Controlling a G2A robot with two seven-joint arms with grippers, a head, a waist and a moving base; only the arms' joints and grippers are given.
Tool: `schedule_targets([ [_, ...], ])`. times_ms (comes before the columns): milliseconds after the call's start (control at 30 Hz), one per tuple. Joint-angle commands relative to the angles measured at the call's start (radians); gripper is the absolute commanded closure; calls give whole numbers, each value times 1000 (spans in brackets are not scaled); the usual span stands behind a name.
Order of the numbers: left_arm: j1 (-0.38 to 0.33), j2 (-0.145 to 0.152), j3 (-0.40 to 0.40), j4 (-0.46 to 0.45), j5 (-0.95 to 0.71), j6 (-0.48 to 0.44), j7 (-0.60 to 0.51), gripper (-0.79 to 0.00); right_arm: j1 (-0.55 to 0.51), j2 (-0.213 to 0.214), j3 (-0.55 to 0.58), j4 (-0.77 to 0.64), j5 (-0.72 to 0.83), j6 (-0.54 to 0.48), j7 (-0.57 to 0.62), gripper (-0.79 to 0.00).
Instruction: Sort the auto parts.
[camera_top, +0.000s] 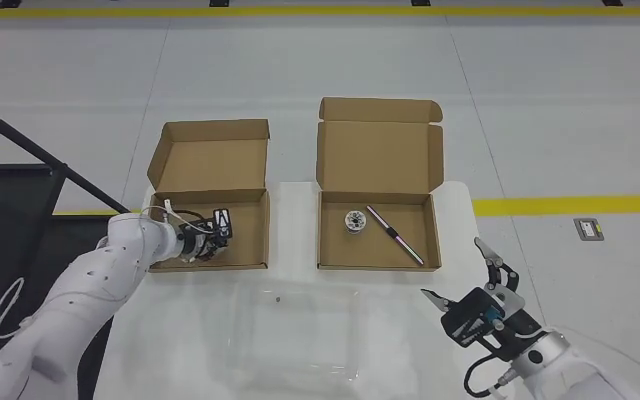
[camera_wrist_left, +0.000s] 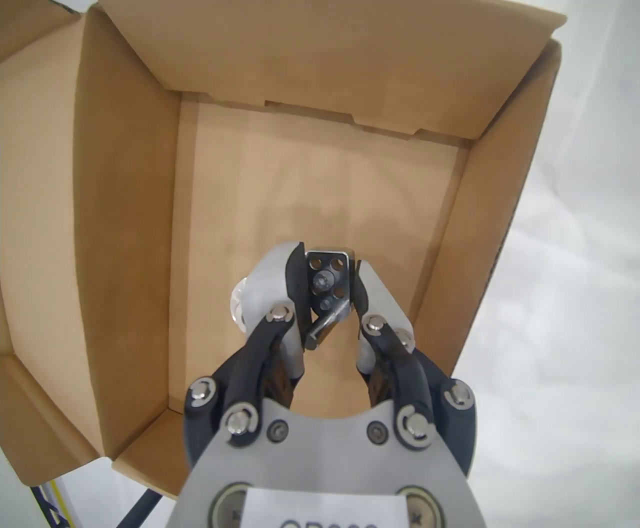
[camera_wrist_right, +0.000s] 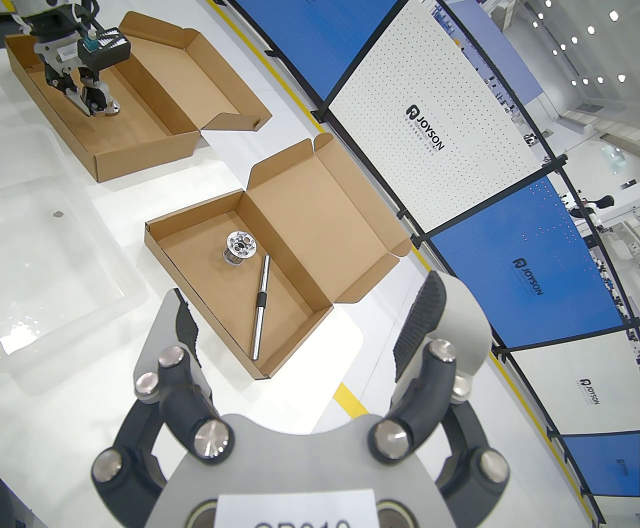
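**Left arm holds a part over the left box**

The small metal part (camera_wrist_left: 326, 282), a dark plate drilled with holes and carrying a silvery piece, is pinched between the pads of the left gripper (camera_wrist_left: 325, 272). It is held over the floor of the left box (camera_wrist_left: 125, 200); whether it touches the cardboard I cannot tell. The right box (camera_top: 378, 155) already has a metal spool (camera_top: 354, 220) and a thin rod (camera_top: 394, 234) lying apart on its floor. Nearer the robot, a clear tray (camera_top: 290, 345) on the white table (camera_top: 295, 225) holds a tiny dark speck (camera_top: 276, 297). The right gripper (camera_top: 452, 267) hangs beside the tray, jaws spread wide and grasping nothing.

This looks like the drop-off step. The next move probably calls for settling the part on the floor, releasing it, and lifting clear of the box walls.
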Motion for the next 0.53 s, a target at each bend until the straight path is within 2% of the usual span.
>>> schedule_targets([
  [0, -5, -16, 1, 31, 6, 2, 13, -379, 0, 0, 0, 0, 0, 0, 0, -785],
  [133, -17, -37, -5, 76, 8, -5, 65, -379, 0, 0, 0, 0, 0, 0, 0, -785],
  [267, -36, -44, -10, 104, 35, -1, 118, -360, 0, 0, 0, 0, 0, 0, 0, -785],
  [500, -71, -21, -52, 115, 44, -12, 276, -372, 0, 0, 0, 0, 0, 0, 0, -785],
])
